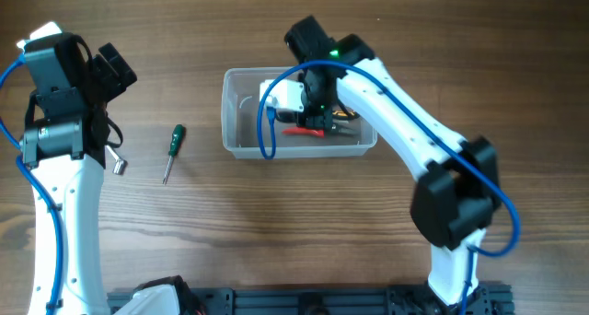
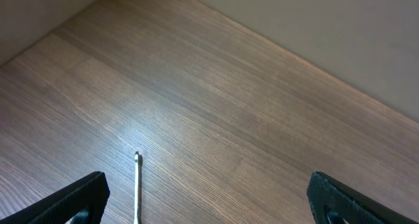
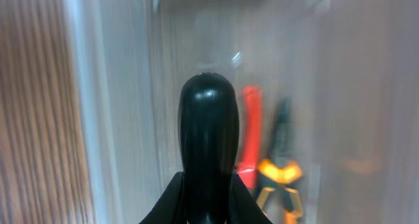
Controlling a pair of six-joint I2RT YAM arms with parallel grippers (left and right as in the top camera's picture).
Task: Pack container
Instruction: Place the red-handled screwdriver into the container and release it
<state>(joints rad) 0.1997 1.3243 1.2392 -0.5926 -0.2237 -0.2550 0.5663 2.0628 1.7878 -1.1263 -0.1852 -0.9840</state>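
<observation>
The clear plastic container (image 1: 228,122) stands at mid table. Inside it lie a red-handled tool (image 1: 299,131) and black-and-orange pliers (image 1: 345,123). My right gripper (image 1: 317,110) reaches down into the container and is shut on a black rounded tool handle (image 3: 208,129). The right wrist view shows the container wall (image 3: 98,106), the red tool (image 3: 250,129) and the pliers (image 3: 280,175) just beyond that handle. My left gripper (image 1: 115,71) is wide open and empty (image 2: 206,201) above the bare table at the far left.
A green-handled screwdriver (image 1: 174,142) lies on the table left of the container. A small silver piece (image 1: 119,165) sits by the left arm; its thin shaft shows between my left jaws. A blue cable loops over the container.
</observation>
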